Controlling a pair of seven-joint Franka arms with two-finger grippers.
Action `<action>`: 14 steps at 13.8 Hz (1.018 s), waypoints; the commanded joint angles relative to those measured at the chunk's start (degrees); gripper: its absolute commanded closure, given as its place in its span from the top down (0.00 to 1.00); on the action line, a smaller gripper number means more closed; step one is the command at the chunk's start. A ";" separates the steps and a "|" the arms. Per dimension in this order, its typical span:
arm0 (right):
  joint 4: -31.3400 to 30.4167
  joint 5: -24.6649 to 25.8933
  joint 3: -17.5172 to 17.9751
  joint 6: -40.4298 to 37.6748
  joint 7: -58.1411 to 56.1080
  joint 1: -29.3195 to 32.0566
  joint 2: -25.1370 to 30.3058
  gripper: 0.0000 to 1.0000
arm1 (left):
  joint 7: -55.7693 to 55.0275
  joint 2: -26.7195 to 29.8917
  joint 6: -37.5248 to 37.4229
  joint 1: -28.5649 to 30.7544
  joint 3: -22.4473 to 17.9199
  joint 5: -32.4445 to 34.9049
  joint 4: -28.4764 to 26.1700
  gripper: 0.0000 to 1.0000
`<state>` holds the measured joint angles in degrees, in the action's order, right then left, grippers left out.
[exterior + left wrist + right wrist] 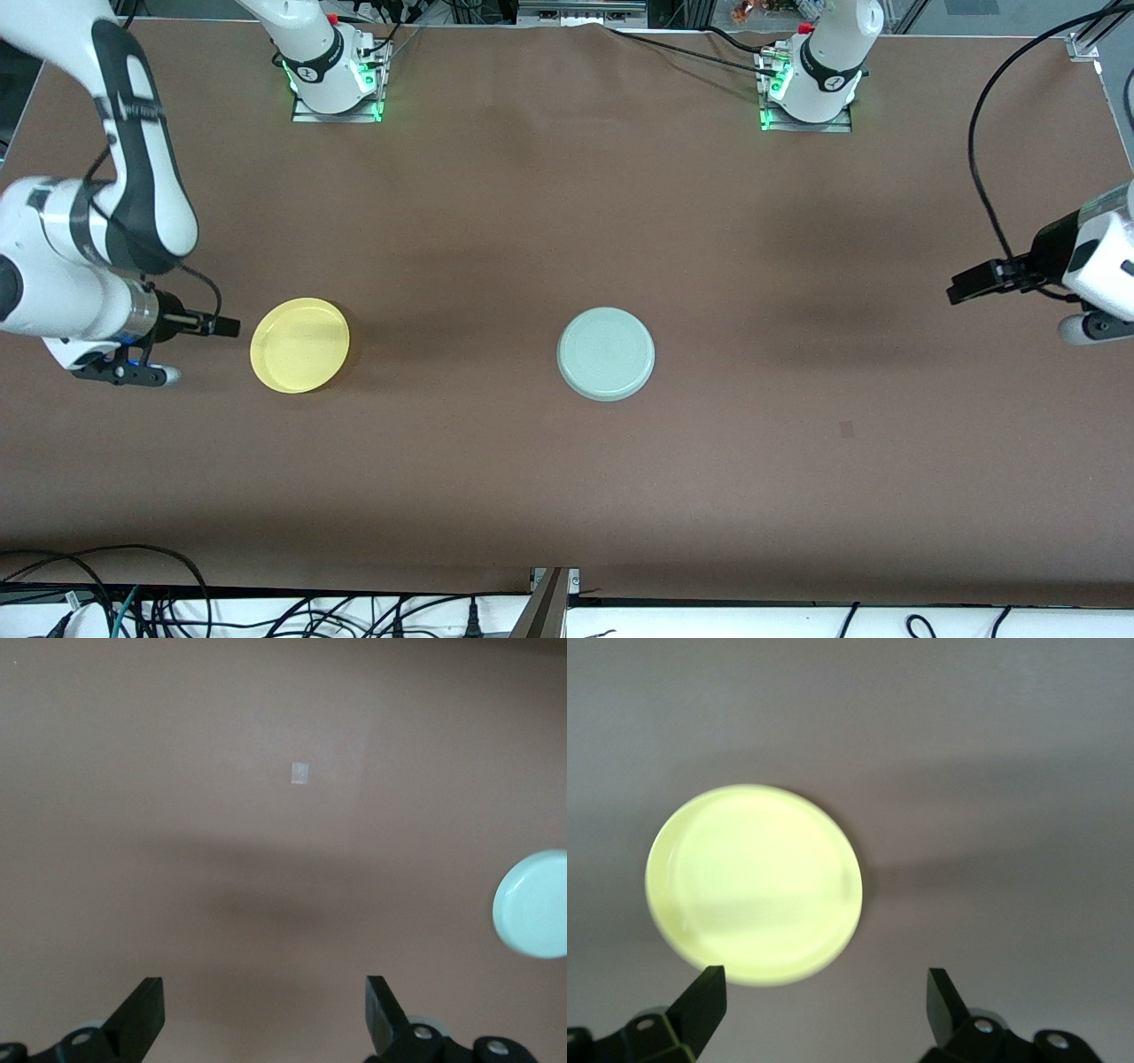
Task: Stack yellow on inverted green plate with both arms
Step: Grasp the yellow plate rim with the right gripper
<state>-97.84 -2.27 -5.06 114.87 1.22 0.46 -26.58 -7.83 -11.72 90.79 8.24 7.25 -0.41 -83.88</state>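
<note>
Brown cloth covers the table [567, 221], and the green plate [606, 354] near its middle serves as the reference point. The green plate lies upside down, flat on the cloth, its ringed underside facing up. The yellow plate [299, 345] lies right side up on the cloth, well apart from the green plate, toward the right arm's end of the table. The right gripper [824, 1005] hovers over the cloth just beside the yellow plate, on the side away from the green plate; its jaws are spread apart and hold nothing. The left gripper [264, 1014] hangs over the left arm's end of the table, well apart from the green plate, jaws likewise spread and unloaded.
</note>
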 commanded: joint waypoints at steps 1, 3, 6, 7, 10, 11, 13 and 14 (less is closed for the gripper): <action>0.28 -5.89 0.58 4.83 -9.26 4.44 -4.95 0.99 | 4.49 4.25 -3.06 1.43 0.40 -1.35 -3.31 1.00; -0.16 -12.21 0.58 6.50 -12.46 5.51 -8.04 0.90 | 4.32 4.86 -5.26 1.00 -0.65 -1.26 -3.48 1.00; -2.44 -13.81 0.67 9.58 -12.47 5.42 -9.27 0.71 | 4.32 4.78 -5.36 0.20 -1.28 -1.26 -3.92 1.00; -3.14 -13.99 0.67 10.02 -12.55 5.42 -9.71 0.69 | 4.58 4.00 -5.27 0.72 -1.28 -1.35 -3.49 1.00; -3.15 -14.87 0.75 9.59 -12.91 5.42 -9.80 0.13 | 4.85 2.85 -5.18 1.08 -1.28 -1.00 -2.96 1.00; -3.06 -15.13 0.75 9.24 -13.17 5.42 -9.80 0.00 | 4.76 2.76 -5.01 0.99 -1.19 -0.56 -2.69 1.00; -2.89 -15.14 1.02 7.05 -13.26 4.38 -10.07 0.00 | 4.67 2.41 -5.01 0.47 -1.10 -0.38 -1.73 1.00; -2.80 -15.14 1.02 6.52 -13.26 4.28 -10.24 0.00 | 4.76 1.97 -5.01 0.46 -1.10 -0.38 -1.12 1.00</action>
<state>-100.17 -15.96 -4.17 122.57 -10.73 5.31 -37.06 -4.27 -9.06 85.80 8.87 6.17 -0.41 -86.67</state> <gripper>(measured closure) 0.815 0.000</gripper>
